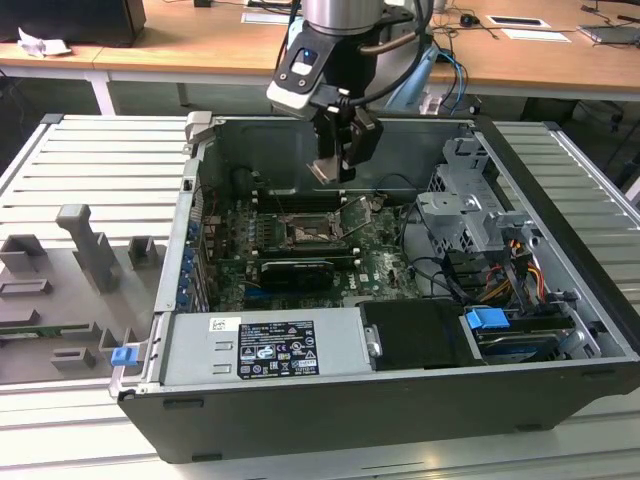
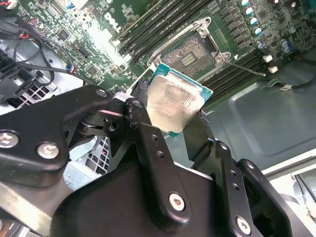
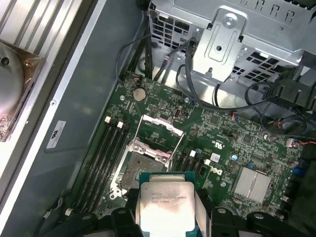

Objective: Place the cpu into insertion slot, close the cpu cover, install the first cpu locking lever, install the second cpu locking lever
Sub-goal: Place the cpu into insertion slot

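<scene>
Silvery cpu in tool above insertion slot

The cpu hangs above the insertion slot, seemingly off-centre.

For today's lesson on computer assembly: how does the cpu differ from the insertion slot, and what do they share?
The cpu has a pale silvery metal top; the insertion slot is dark inside. The cpu is clamped in the gripper above the green board; the insertion slot sits on that board, open and empty. Both are square.
</scene>
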### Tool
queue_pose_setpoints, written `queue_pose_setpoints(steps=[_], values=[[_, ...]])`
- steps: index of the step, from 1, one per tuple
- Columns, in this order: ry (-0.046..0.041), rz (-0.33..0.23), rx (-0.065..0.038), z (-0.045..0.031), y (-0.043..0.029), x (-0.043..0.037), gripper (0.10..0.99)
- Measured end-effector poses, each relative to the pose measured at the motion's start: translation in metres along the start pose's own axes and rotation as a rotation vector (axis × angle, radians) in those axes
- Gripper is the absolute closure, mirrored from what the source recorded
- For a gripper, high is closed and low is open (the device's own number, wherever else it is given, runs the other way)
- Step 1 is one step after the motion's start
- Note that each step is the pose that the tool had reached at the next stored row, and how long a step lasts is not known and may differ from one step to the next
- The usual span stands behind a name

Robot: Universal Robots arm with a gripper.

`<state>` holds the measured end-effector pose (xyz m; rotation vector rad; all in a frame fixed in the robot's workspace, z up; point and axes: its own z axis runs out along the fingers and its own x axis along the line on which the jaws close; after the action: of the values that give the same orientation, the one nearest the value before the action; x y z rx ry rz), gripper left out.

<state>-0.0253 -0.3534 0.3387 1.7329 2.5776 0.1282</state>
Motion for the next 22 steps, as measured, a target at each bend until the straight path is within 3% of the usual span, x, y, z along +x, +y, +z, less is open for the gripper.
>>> queue_pose_setpoints(steps=[8,15,22], values=[[-0.0003,0.003,0.000,0.0028,-0.0002,-0.0001,0.557],[-0.0122,0.141,-0.002,0.0061,-0.0005,-0.0001,0.557],[-0.0193,0.222,-0.004,0.0105,-0.0009,-0.0002,0.557]])
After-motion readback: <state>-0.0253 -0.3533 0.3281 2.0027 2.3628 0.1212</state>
